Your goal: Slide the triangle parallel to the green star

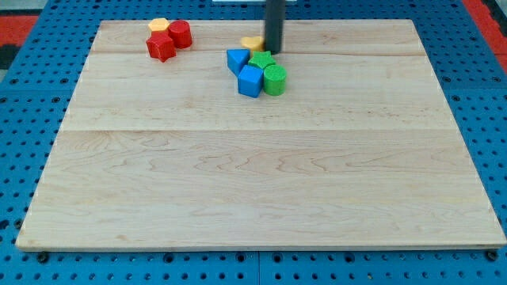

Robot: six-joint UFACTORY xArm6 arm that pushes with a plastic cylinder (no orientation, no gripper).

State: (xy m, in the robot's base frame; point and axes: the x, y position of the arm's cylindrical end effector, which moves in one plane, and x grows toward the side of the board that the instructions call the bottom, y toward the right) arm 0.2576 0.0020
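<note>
The near half of the wooden surface (261, 198) has nothing on it, so all the action is up in the top third of the frame.

First thing I hit going back is the cluster just left of centre: a blue cube (249, 81) touching a green cylinder (275, 80) on its right. Right behind those sit the blue triangle (236, 59) on the left and the green star (261, 61) next to it, pretty much touching each other. So the triangle I'm supposed to move is wedged in that pile, upper middle of the frame, pressed against the star and the cube.

Behind the star, my tip (273, 52) comes down just at the star's far right edge, with a yellow block (252, 42) peeking out to its left; it's heart-shaped. No end effector to open or close here, it's just a bare rod, holding nothing.

Way off in the upper left there's a red block (161, 47), another red block (180, 34) and a yellow hexagon-ish block (159, 25) bunched together, well apart from my stuff.

My guess on handling: the triangle looks like a small, light, rigid block that should slide easily on smooth wood, but it'll likely spin if I push off-centre or on a corner. I'd push the middle of a flat face, coming in from the side away from its neighbours, or they'll get dragged along.
</note>
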